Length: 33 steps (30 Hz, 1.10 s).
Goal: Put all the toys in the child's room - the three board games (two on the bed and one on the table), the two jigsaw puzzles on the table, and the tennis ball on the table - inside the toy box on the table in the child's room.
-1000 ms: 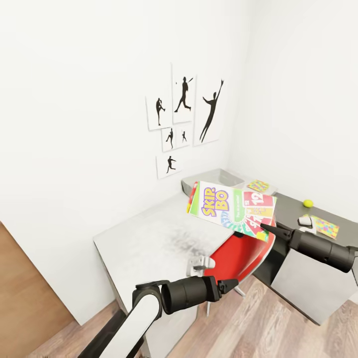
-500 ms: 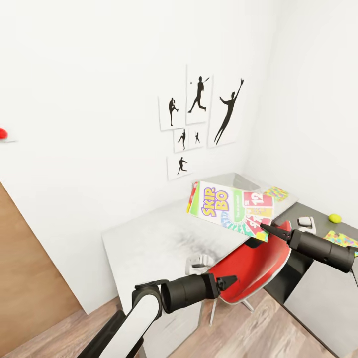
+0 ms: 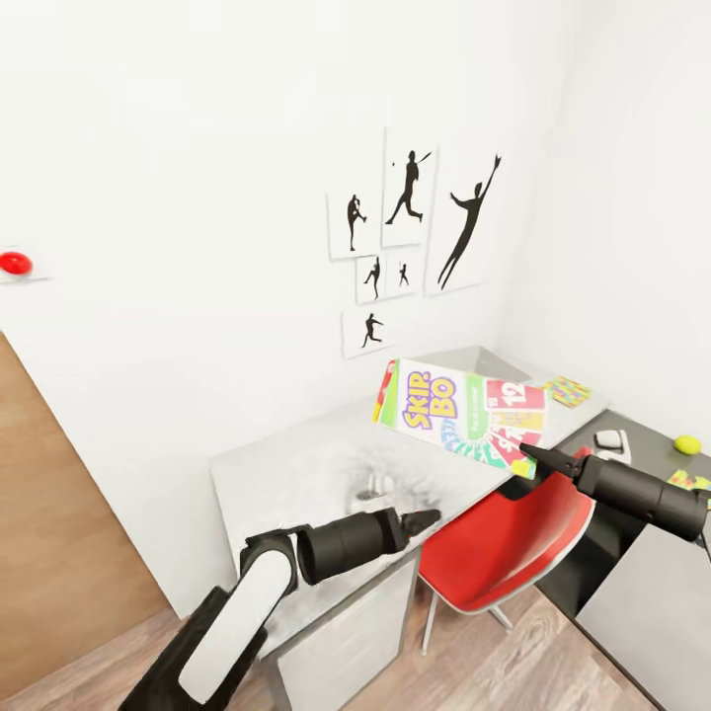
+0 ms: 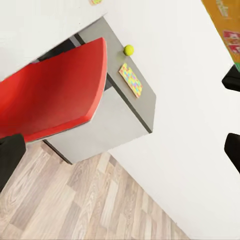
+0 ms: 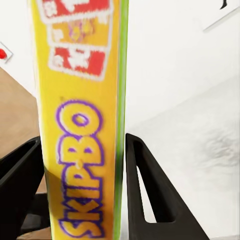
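Note:
My right gripper (image 3: 534, 456) is shut on the lower edge of the SKIP-BO board game (image 3: 460, 412), holding it tilted in the air above the red chair; the right wrist view shows its yellow side (image 5: 80, 150) pinched between both fingers. The toy box (image 3: 482, 362) is mostly hidden behind it at the back of the table (image 3: 296, 474). My left gripper (image 3: 427, 518) is open and empty over the table's front edge. One jigsaw puzzle (image 3: 570, 391) lies on the light top. Another jigsaw puzzle (image 3: 692, 481) (image 4: 131, 80) lies on the dark wing near the tennis ball (image 3: 686, 445) (image 4: 129, 50).
A red chair (image 3: 504, 538) (image 4: 55, 90) stands tucked in at the desk corner, below the held box. A small white object (image 3: 612, 444) sits on the dark wing. Posters (image 3: 410, 222) hang on the white wall. A brown wooden panel (image 3: 59, 533) is at the left, wood floor below.
The whole view has shifted, so the camera has moved and the desk now sits further right. My left arm has risen over the desk front. The right gripper still holds the box.

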Available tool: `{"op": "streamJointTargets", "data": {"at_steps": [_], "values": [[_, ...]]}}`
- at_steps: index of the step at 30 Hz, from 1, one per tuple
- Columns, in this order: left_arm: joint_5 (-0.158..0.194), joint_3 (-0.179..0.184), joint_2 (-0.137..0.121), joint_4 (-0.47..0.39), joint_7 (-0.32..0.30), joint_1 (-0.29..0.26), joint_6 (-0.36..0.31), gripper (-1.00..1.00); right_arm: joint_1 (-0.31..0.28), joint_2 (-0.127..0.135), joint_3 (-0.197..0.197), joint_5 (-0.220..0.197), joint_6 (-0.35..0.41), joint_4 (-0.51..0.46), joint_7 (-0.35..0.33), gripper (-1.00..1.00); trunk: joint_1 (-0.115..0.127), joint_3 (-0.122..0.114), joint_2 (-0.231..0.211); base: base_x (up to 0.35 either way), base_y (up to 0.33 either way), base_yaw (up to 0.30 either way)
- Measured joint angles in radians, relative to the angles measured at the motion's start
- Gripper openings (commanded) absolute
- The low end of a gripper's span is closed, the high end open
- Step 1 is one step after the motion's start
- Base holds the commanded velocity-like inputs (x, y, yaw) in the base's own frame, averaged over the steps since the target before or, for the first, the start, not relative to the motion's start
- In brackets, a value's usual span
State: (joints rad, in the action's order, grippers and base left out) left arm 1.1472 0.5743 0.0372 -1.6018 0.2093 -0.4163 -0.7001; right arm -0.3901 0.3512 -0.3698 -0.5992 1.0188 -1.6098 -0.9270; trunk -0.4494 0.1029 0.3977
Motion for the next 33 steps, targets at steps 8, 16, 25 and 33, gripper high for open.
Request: {"op": "streamJointTargets", "data": {"at_steps": [8,16,25,33], "values": [[0.032,-0.220,-0.021,-0.003,-0.002,-0.009,-0.133,1.00,0.000,0.007,-0.078,0.000,0.003,0.002,0.000,-1.00,0.000,0.000,0.000,0.002,-0.002,0.005],[0.035,-0.259,-0.025,-0.003,0.004,-0.012,-0.155,1.00,0.000,0.010,-0.188,-0.005,0.023,0.003,-0.001,-1.00,0.000,0.000,0.000,0.000,0.000,0.000],[0.031,-0.283,-0.040,-0.002,0.040,-0.040,-0.171,1.00,0.000,0.012,-0.284,-0.009,0.025,0.004,-0.004,-1.00,0.000,0.000,0.000,0.000,0.000,0.000],[0.040,-0.343,-0.051,-0.003,0.055,-0.085,-0.175,1.00,0.000,0.004,-0.287,-0.011,0.025,0.003,-0.006,-1.00,0.000,0.000,0.000,0.000,0.000,0.000]]}}
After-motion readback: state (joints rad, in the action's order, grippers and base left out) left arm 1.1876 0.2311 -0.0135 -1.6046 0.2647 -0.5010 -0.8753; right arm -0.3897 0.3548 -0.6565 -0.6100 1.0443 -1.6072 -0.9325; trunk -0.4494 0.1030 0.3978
